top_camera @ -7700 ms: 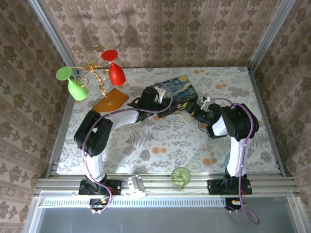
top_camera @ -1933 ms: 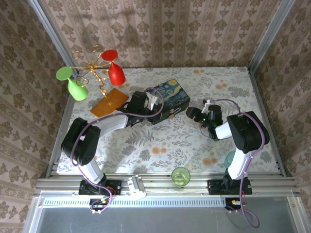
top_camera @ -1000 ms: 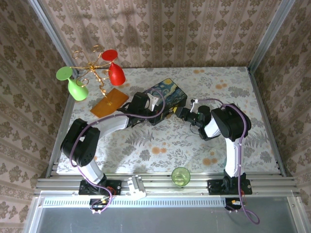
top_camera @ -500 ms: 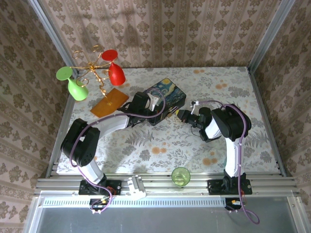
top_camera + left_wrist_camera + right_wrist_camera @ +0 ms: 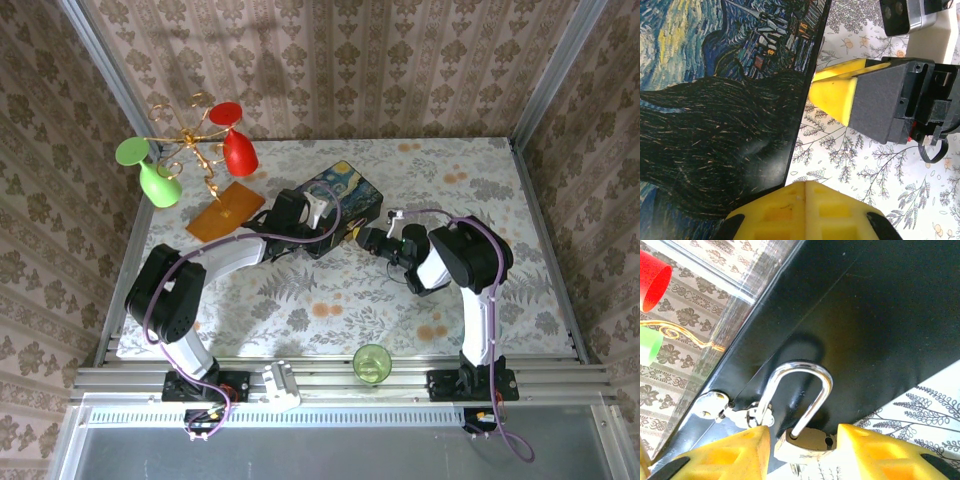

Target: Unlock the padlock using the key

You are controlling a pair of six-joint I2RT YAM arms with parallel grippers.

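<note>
Padlock (image 5: 805, 446) sits directly between the two yellow fingers of the right end effector (image 5: 802, 451), its brass body low in the gap and its silver shackle (image 5: 810, 372) arching up and away from the fingertips. The shackle's left leg runs through a small metal clasp (image 5: 747, 414) just beside the left-hand finger, against the dark side of the painted box (image 5: 880, 315) straight ahead of the tips. The right end effector is spread only as wide as the brass body, and both fingers seem to flank its sides, not yet pinching it, though this is hard to confirm at the bottom edge of the wrist view. Floral surface (image 5: 935, 410) shows to the right of the fingers. The left end effector (image 5: 805, 200) has its yellow fingers pressed together with nothing visible between them, lying at the box's dark edge, with the box lid spreading ahead and to its left.
</note>
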